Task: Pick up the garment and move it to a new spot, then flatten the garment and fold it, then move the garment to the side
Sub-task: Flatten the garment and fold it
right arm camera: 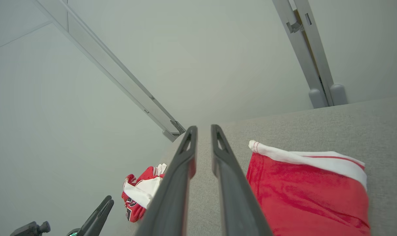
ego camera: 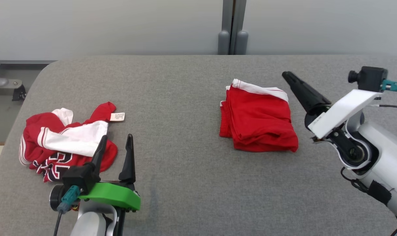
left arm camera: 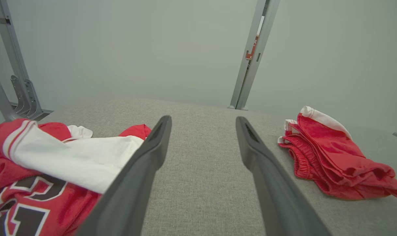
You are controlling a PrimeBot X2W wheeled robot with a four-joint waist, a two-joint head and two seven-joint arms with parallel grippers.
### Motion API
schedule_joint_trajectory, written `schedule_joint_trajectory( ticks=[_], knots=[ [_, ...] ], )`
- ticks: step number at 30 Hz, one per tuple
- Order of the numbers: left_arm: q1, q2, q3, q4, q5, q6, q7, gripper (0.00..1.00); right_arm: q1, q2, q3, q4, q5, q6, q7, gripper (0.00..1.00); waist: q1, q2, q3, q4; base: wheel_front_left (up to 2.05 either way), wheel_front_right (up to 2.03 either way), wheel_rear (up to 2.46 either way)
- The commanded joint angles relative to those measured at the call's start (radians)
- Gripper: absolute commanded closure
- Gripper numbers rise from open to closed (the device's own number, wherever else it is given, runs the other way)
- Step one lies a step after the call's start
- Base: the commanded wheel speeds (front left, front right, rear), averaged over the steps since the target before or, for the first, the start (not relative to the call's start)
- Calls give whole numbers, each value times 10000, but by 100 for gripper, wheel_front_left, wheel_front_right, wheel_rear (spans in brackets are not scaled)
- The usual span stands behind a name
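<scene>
A folded red garment with a white band (ego camera: 257, 123) lies right of centre on the grey padded table (ego camera: 179, 88); it also appears in the left wrist view (left arm camera: 336, 164) and the right wrist view (right arm camera: 303, 193). A crumpled red and white jersey with dark lettering (ego camera: 64, 141) sits at the table's left (left arm camera: 54, 164). My left gripper (ego camera: 116, 141) stands open beside the jersey's right edge, holding nothing (left arm camera: 203, 119). My right gripper (ego camera: 288, 77) hovers just right of the folded garment, its fingers almost together and empty (right arm camera: 203, 128).
A grey post (ego camera: 232, 29) rises against the pale wall behind the table. The table's rounded left corner drops to a floor with a metal bracket (ego camera: 8, 87). Bare fabric stretches between the two garments and along the front.
</scene>
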Motion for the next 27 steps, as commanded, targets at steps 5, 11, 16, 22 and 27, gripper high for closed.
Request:
schedule_joint_trajectory(
  ticks=[5, 11, 16, 22, 27],
  knots=[
    [177, 120, 291, -324, 77, 19, 0, 0, 385, -630, -568, -52, -1162, 4, -1080, 0, 0, 0, -112, -470, 0, 0, 0],
    [260, 221, 752, -837, 170, 47, 0, 0, 1183, -374, -2190, 285, -2519, 4, -1257, 0, 0, 0, -101, -843, 0, 0, 0],
    [238, 228, 807, -1139, 539, -62, 0, 0, 2218, 239, -3640, 292, -4202, 2, -1261, 0, 0, 0, 41, -1052, 0, 0, 0],
    [364, 66, 1047, -1442, 774, -143, 0, 0, 3427, 1165, -4998, 9, -6246, 2, -1261, 0, 0, 0, 185, -1224, 0, 0, 0],
    [570, -50, 1491, -1539, 963, -193, 0, 0, 4369, 2078, -6120, -215, -8025, 4, -1260, 0, 0, 0, 167, -1360, 0, 0, 0]
  ],
)
